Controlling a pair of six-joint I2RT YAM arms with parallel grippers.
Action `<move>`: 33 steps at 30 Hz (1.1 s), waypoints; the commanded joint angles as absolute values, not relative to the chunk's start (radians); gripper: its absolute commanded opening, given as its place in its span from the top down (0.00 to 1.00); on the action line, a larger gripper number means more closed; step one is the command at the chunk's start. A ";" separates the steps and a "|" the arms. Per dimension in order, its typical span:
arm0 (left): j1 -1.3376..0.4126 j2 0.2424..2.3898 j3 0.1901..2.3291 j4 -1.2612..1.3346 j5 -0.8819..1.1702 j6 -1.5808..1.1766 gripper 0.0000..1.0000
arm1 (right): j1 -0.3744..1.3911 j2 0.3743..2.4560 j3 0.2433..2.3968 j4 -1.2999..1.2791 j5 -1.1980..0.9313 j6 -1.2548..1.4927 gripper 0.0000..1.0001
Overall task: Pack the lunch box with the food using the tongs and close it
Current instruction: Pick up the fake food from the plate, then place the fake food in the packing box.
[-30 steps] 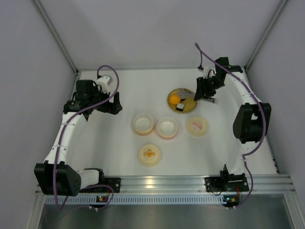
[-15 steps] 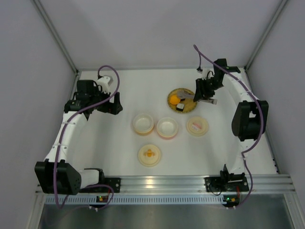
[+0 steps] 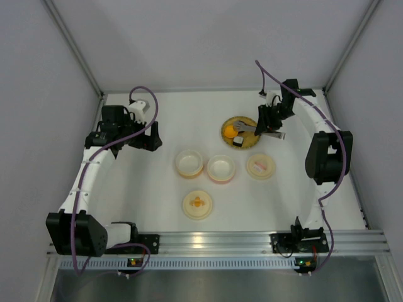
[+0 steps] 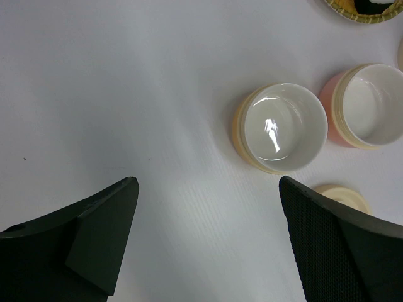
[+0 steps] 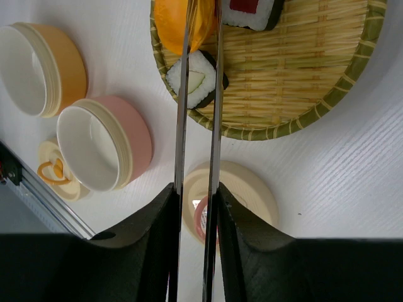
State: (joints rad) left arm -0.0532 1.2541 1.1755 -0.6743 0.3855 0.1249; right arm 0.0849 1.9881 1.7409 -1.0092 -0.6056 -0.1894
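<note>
Here, the left gripper [image 4: 208, 195] is hanging wide open and empty beside the yellow bowl [image 4: 284, 127]. On the tray [image 5: 267, 131], the ball [image 5: 169, 25] and sushi [image 5: 198, 79] are lying under the tongs [image 5: 215, 126], which the right gripper [image 5: 195, 190] is squeezing between partly closed fingers, arms nearly parallel.

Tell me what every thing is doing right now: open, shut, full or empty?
Round orange-walled bowl: open, empty, upright.
Round pink-walled bowl: open, empty, upright.
Cream lid with orange loop: off, lying flat.
Cream lid with pink mark: off, lying flat.
Round woven bamboo tray: holding sushi rolls and orange ball.
Slim silver metal tongs: squeezed narrow, held by right gripper.
Left gripper: open, holding nothing.
</note>
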 commanded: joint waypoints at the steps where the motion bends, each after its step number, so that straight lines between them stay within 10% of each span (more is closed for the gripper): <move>1: -0.048 1.264 1.177 -0.637 0.405 0.118 0.02 | 0.103 1.990 1.741 -0.983 -0.661 -0.192 0.71; 8: -0.048 1.262 1.180 -0.638 0.403 0.118 0.02 | 0.101 1.980 1.730 -0.999 -0.661 -0.195 1.00; 33: 0.059 1.285 1.287 -0.712 0.524 0.049 0.02 | 0.193 1.775 1.829 -1.150 -0.818 -0.313 1.00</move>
State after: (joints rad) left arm -0.0139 1.2663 1.2312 -0.7048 0.4202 0.0818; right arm 0.1287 1.8088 1.7885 -1.0771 -0.7731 -0.2276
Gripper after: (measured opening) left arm 0.984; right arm 0.074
